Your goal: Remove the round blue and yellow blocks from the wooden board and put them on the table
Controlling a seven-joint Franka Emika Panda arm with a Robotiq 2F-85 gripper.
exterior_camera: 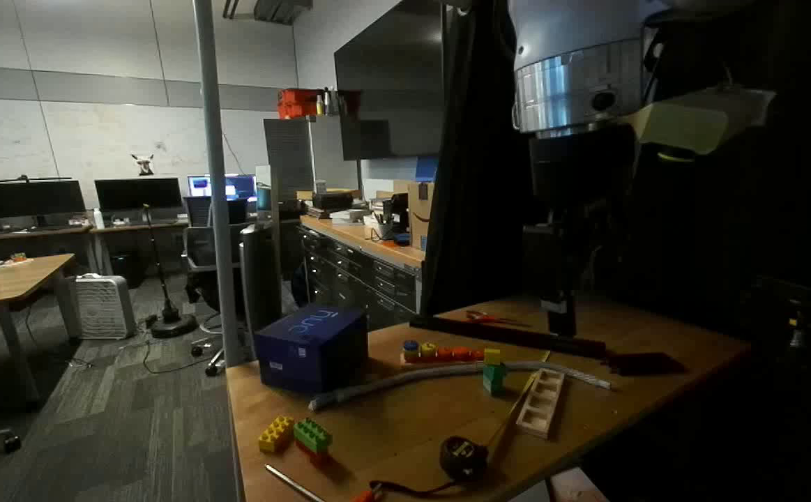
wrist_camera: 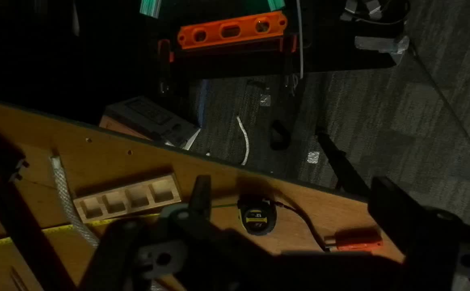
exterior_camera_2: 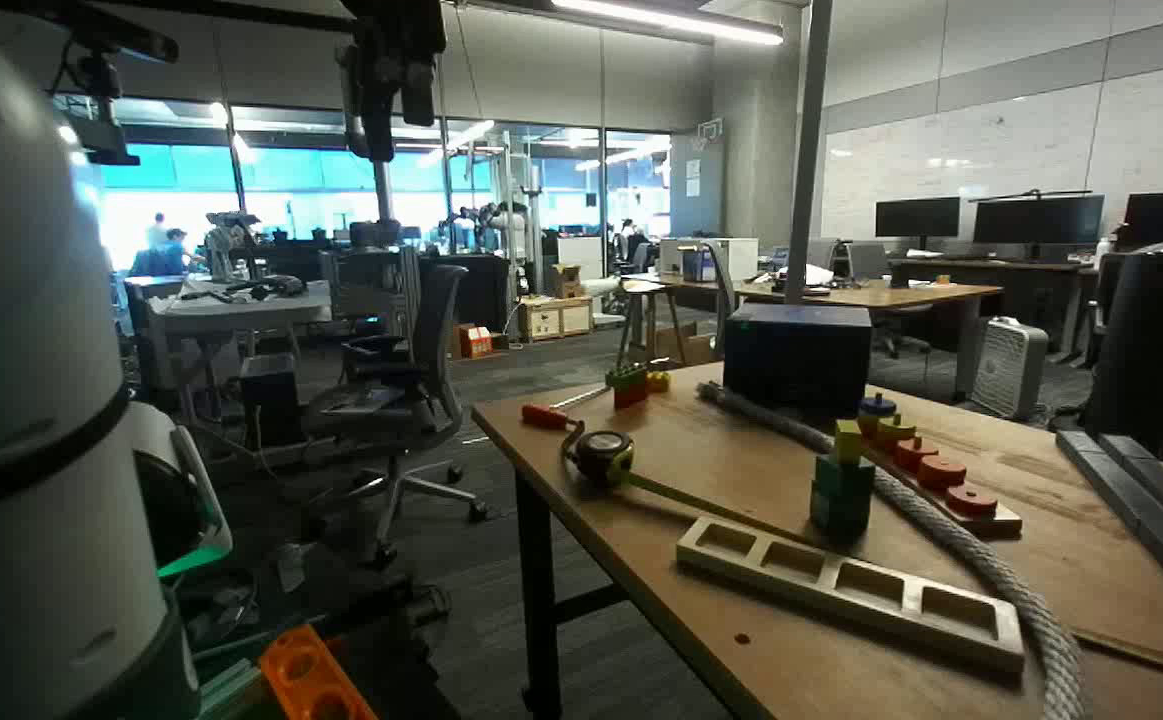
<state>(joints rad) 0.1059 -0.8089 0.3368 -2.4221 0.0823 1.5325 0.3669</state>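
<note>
In ext. view, see table (exterior_camera_2: 716, 445) approx. 3–6 o'clock, w/ box (exterior_camera_2: 796, 355) atop at 3. In wrist view, note gripper (wrist_camera: 291, 184) across approx. 4–7, spread wide. In ext. view, find board (exterior_camera_2: 1003, 524) on table betw. 3 and 4, tape (exterior_camera_2: 603, 455) nr. 6. Spot yellow disc (exterior_camera_2: 896, 429) and blue disc (exterior_camera_2: 878, 404) on board's 10–11 o'clock end.

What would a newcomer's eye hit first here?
Probably the dark blue box, the bulkiest item on the table. Next, the bright row beside the box, on the wooden board: blue round block nearest the box, then yellow round block and red discs. The grey rope curving across the table likely comes third.
</note>
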